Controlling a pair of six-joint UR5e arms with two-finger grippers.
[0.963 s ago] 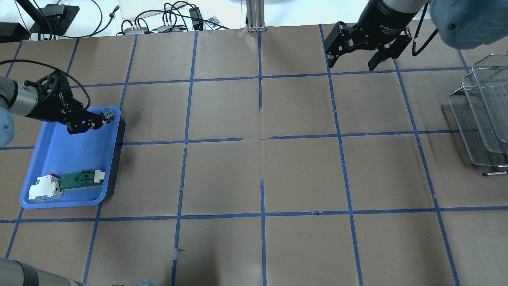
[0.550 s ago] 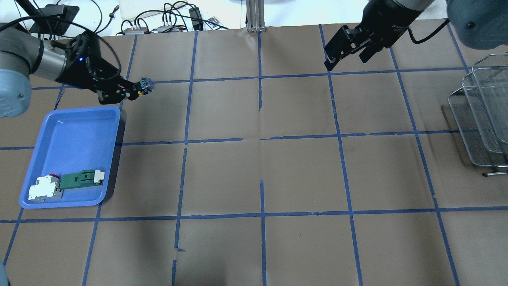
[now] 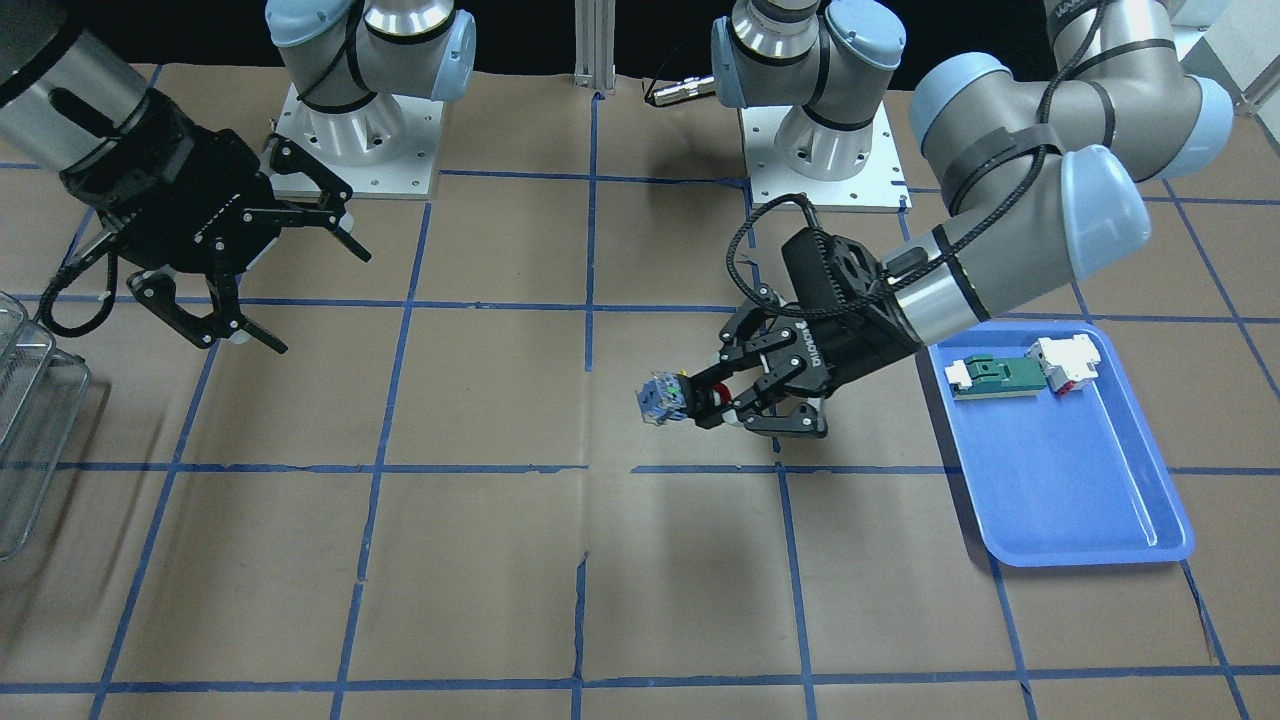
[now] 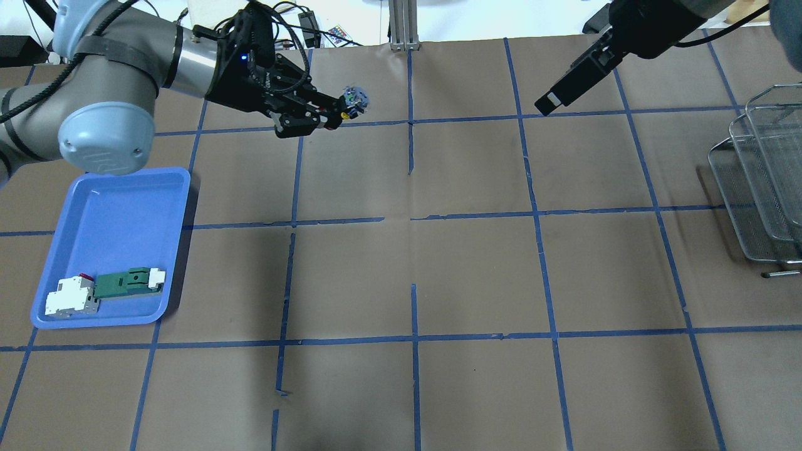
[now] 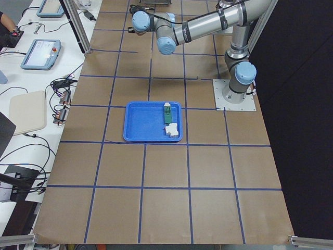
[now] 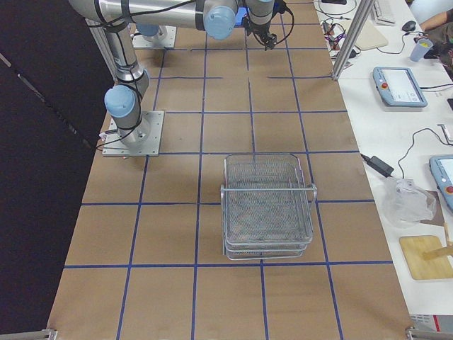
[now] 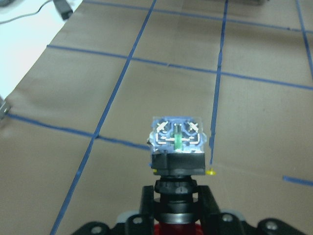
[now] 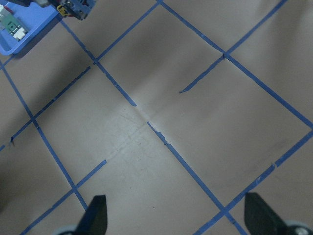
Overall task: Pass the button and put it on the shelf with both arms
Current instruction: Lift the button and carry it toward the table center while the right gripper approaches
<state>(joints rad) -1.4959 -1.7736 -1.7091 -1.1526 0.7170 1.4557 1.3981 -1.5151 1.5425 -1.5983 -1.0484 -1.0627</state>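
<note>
The button (image 3: 662, 398) has a red cap, a black collar and a blue-and-white block. My left gripper (image 3: 690, 400) is shut on its collar and holds it above the table, block pointing toward the table's middle. It also shows in the overhead view (image 4: 355, 97) and close up in the left wrist view (image 7: 176, 142). My right gripper (image 3: 315, 300) is open and empty, well apart from the button; its fingers (image 8: 95, 215) frame bare table. The wire-mesh shelf (image 4: 764, 181) stands at the table's right end.
A blue tray (image 4: 119, 232) at the left holds a green-and-white flat part (image 4: 128, 280) and a white blocky part with red (image 4: 69, 297). Brown paper with blue tape lines covers the table. Cables and devices lie beyond the far edge.
My left gripper has lifted the button out of the blue tray and carried it right, toward the table's middle. My right gripper has turned and shifted slightly, still open.
</note>
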